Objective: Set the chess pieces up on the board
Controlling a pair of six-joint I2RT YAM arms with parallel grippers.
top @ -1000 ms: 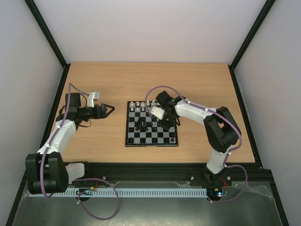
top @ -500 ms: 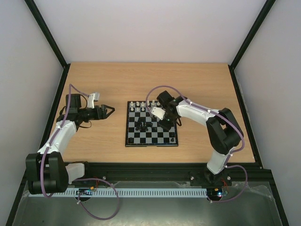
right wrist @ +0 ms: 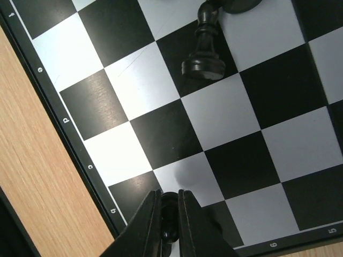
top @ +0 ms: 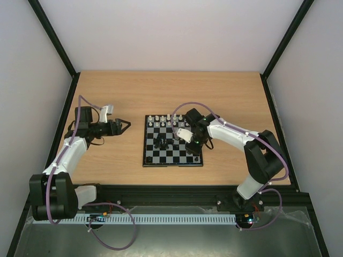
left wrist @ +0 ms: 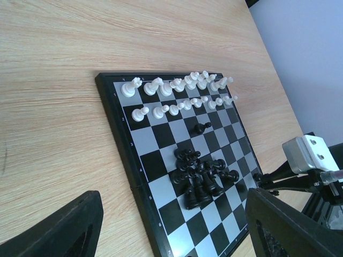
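Board (top: 172,141): lay flat on the table (top: 118,96) near its middle, between the two arms, with a thin black rim around the checkered squares.

White pieces (left wrist: 177,92): stood upright in two rows along the board's 12 o'clock edge as seen from the top camera. Filled that edge from side to side.

Black cluster (left wrist: 202,179): crowded together on the middle squares, a little toward 9 o'clock of the board's centre in the top view. Bunched too tightly to count, many of them touching.

Stray black pawn (left wrist: 202,127): stood alone between the white rows and the black cluster, touching neither.

Held black piece (right wrist: 169,214): sat squeezed between the two fingers of the right arm, above the squares beside rim letters b and c. Could not tell whether its base touched the board.

Nearby black pawn (right wrist: 204,48): lay on its side on a dark square, at 12 o'clock of the fingers in the right wrist view and well apart from them.

Right end effector (top: 196,151): pinched the held black piece, fingers drawn close on either side of it. Pointed down over the board's 4 o'clock corner in the top view.

Left end effector (top: 124,126): spread wide and held nothing. Hung over bare table at 9 o'clock of the board, apart from its rim and aimed toward it.

Table: pale wood grain, carrying the board and both arm bases at the 6 o'clock edge.
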